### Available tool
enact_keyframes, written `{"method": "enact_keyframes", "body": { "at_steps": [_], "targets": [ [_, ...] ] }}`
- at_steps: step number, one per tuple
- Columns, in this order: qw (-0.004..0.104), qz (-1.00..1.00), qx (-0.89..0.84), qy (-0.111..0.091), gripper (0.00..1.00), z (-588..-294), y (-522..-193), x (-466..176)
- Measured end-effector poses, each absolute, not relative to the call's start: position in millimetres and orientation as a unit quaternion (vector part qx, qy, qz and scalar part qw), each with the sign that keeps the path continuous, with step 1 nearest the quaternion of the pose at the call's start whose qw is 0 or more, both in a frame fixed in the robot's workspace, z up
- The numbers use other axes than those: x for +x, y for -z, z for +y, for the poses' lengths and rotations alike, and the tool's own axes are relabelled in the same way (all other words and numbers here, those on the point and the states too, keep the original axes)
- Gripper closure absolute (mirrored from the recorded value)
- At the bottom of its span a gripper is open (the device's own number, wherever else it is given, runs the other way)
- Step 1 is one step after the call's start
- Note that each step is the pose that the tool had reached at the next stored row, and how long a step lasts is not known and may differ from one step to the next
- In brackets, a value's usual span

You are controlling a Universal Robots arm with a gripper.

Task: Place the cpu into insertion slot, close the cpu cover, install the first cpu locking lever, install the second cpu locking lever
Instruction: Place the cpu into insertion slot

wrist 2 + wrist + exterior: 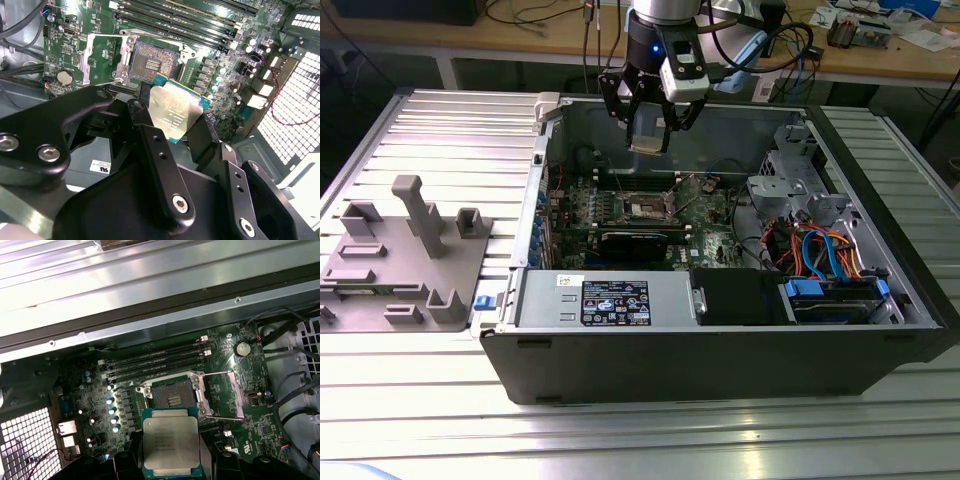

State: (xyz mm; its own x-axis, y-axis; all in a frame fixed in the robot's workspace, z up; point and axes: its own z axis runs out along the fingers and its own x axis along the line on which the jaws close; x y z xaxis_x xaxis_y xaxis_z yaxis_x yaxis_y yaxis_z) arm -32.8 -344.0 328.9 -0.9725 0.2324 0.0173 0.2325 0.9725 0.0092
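CPU (171,441) held over the open socket: first step in hand

Computer case (720,355) lies open on the ribbed tabletop (410,410). Inside is the green motherboard (250,435). Insertion slot (172,394) is bare, contacts exposed. CPU cover (86,59) stands folded open beside it. Tool (174,120) hangs well above the board, clamped on the CPU's edges, silver face up. Chip not yet seated. Judgement: placement calls for squaring the chip to the socket rim and a level descent, with no sliding across the contacts.
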Motion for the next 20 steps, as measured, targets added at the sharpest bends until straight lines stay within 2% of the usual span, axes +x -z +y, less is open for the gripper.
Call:
{"method": "enact_keyframes", "body": {
  "at_steps": [20],
  "targets": [
    [0.008,-0.992,-0.128,0.006,0.46,-344.0,-328.9,-32.8]
  ]
}}
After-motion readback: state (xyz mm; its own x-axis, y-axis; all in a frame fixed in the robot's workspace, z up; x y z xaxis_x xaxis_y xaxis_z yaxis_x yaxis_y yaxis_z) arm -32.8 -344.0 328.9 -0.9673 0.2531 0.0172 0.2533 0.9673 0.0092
